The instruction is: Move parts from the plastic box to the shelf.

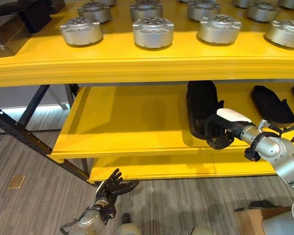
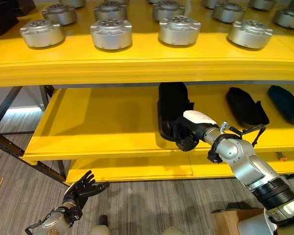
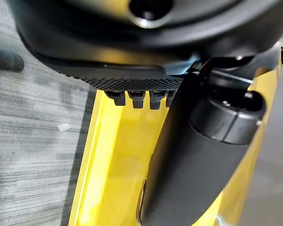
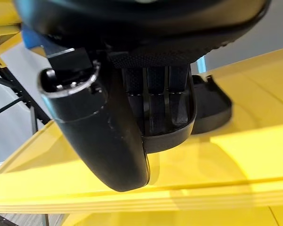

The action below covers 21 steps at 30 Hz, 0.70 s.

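- I'm looking at the yellow shelf [image 1: 137, 63], which is carrying 3 kinds of stock on the tiers I can see: silver round parts [image 1: 153, 32] and dark boxes on the top tier and black moulded parts on the middle tier.
- I'm counting 4 silver parts in the front row, with at least 6 more partly cut off behind them.
- I'm counting 3 black pieces at the middle tier: the black part [image 2: 172, 110] I'm handling, a second black part [image 2: 245, 106] well apart to its right, and a third black part [image 2: 286, 102] at the view's edge.
- I'm working my right hand [image 2: 188, 132] at the near end of the black part, which is held just above the middle tier close to the front edge; the fingers [image 4: 155, 101] are lying against its rim, the thumb curled beside it, so I judge it grasped.
- To finish this placement well, I'd be pushing the part deeper and squaring it to its neighbours, then loosening the fingers fully before pulling straight back, so the rim isn't dragged off the edge.
- My left hand [image 1: 112, 185] is hanging low by the bottom tier, fingers spread and released, holding nothing.
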### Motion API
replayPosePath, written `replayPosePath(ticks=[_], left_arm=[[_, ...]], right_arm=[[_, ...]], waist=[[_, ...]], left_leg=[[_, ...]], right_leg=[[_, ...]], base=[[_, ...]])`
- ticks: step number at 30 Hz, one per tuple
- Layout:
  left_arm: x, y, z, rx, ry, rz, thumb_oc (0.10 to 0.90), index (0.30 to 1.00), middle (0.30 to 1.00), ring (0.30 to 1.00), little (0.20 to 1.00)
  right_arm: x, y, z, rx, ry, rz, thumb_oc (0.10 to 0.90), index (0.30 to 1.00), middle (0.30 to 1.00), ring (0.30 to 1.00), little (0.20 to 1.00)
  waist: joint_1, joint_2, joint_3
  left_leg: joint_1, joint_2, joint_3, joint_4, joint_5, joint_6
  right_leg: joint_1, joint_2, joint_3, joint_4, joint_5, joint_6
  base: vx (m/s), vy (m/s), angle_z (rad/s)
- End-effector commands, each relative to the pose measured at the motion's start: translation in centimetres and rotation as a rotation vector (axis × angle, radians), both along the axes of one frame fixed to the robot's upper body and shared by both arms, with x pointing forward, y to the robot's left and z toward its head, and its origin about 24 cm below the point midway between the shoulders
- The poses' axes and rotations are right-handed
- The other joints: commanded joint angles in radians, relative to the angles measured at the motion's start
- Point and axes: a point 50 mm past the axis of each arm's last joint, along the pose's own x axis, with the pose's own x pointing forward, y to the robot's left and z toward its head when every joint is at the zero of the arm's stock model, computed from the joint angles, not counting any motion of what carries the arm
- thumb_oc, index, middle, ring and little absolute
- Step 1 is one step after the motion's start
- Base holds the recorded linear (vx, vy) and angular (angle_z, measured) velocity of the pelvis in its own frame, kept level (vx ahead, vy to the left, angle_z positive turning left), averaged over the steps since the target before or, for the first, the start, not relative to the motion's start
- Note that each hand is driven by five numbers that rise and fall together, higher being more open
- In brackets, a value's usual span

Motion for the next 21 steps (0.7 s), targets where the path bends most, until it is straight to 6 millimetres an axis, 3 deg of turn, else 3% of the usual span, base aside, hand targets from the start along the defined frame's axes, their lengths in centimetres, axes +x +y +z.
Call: replayPosePath(ticks=[1,8,21], left_arm=[[3.2,-0.8,4.3,0.018,-0.25,-0.077,0.9,1.0,1.0,1.0,1.0],[2.8,-0.4,4.0,0.028,-0.231,-0.073,0.9,1.0,1.0,1.0,1.0],[2.6,0.2,4.3,0.025,-0.237,-0.056,0.9,1.0,1.0,1.0,1.0]], right_arm=[[0.5,0.3,9.4,0.033,-0.426,0.011,0.4,0.3,0.3,0.3,0.3],[0.9,1.4,9.2,0.048,-0.391,0.048,0.4,0.3,0.3,0.3,0.3],[3.7,4.4,9.8,0.054,-0.355,0.096,0.4,0.3,0.3,0.3,0.3]], waist=[[-0.003,-0.072,-0.037],[0.02,-0.106,-0.05],[0.068,-0.139,-0.046]], left_leg=[[-0.063,0.069,-0.026,0.133,-0.082,-0.009],[-0.077,0.048,-0.023,0.189,-0.128,0.008],[-0.094,0.039,-0.032,0.188,-0.132,0.017]], right_leg=[[0.14,-0.02,0.015,-0.222,0.104,0.027],[0.18,-0.028,0.013,-0.273,0.132,0.039],[0.192,-0.025,0.004,-0.294,0.15,0.04]], base=[[0.11,0.099,0.06],[0.08,0.039,-0.02],[0.01,-0.002,0.01]])
